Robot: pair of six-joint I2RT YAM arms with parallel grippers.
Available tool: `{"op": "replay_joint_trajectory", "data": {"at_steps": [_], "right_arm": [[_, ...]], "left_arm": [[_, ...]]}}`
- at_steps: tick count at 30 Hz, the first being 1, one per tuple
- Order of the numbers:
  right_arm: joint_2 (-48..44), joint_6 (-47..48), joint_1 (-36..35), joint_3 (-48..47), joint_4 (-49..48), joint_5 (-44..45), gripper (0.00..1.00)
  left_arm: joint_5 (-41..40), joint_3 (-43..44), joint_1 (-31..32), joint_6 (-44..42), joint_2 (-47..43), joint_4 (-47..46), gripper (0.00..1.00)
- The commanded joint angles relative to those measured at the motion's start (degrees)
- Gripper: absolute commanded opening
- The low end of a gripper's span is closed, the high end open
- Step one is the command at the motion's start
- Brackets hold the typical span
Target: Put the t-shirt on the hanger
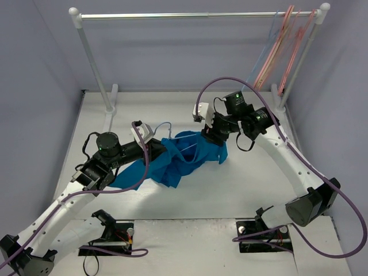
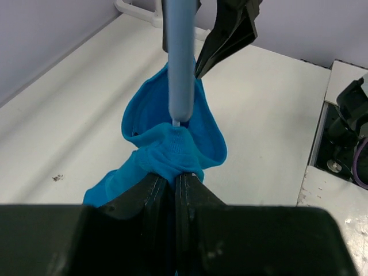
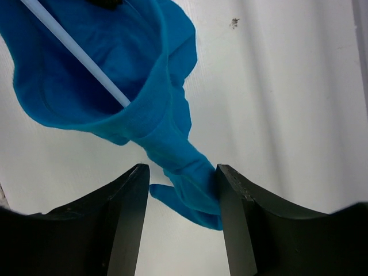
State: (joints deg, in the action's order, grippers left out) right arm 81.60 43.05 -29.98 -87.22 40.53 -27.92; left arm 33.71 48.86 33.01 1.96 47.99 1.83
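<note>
The bright blue t-shirt (image 1: 187, 156) hangs bunched above the white table between both arms. My left gripper (image 1: 163, 150) comes in from the left and is shut on a fold of the t-shirt (image 2: 172, 152), which bulges out above the closed tips. The light-blue wire hanger (image 2: 177, 63) runs out of that fold, away from the left gripper (image 2: 174, 176); its hook (image 1: 164, 125) sticks out behind the cloth. In the right wrist view the hanger (image 3: 75, 54) passes into the shirt's opening. My right gripper (image 3: 183, 172) is open around a hanging strip of the t-shirt (image 3: 184, 167), which touches only the right finger.
A clothes rail (image 1: 195, 15) on white posts stands along the back of the table. Pink and salmon hangers (image 1: 282, 49) hang at its right end. The rail's feet (image 1: 110, 106) rest on the table at the back corners. Grey walls close in the sides.
</note>
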Motion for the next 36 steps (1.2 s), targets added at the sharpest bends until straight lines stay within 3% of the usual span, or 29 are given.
{"op": "replay_joint_trajectory", "data": {"at_steps": [1,5,11,14,15,18,36], "right_arm": [[-0.48,2.3,0.45,1.52,-3.96,-1.78,0.49],[-0.48,2.66,0.45,2.23,-6.17,-3.27,0.45],[-3.29,3.09,0.45,5.65,-11.52,-3.1,0.47],[-2.86,3.27,0.45,5.4,-10.22,-4.42,0.31],[-2.85,3.18,0.45,5.31,-9.34,-4.77,0.19],[-2.85,3.18,0.44,5.66,-8.37,-6.96,0.05],[-6.19,1.78,-0.17,5.04,-9.24,-15.76,0.16]], "left_arm": [[3.28,4.84,0.12,-1.08,-0.44,-3.41,0.0],[4.52,5.63,0.12,-1.78,-0.18,-2.09,0.0],[6.63,6.95,0.12,-3.71,0.79,1.42,0.0],[6.8,7.13,0.12,-4.15,1.23,1.43,0.0],[6.89,7.21,0.12,-4.24,1.49,1.25,0.0],[7.85,7.91,0.12,-4.68,2.54,1.34,0.0],[13.83,13.27,0.03,-7.41,8.26,5.38,0.0]]}}
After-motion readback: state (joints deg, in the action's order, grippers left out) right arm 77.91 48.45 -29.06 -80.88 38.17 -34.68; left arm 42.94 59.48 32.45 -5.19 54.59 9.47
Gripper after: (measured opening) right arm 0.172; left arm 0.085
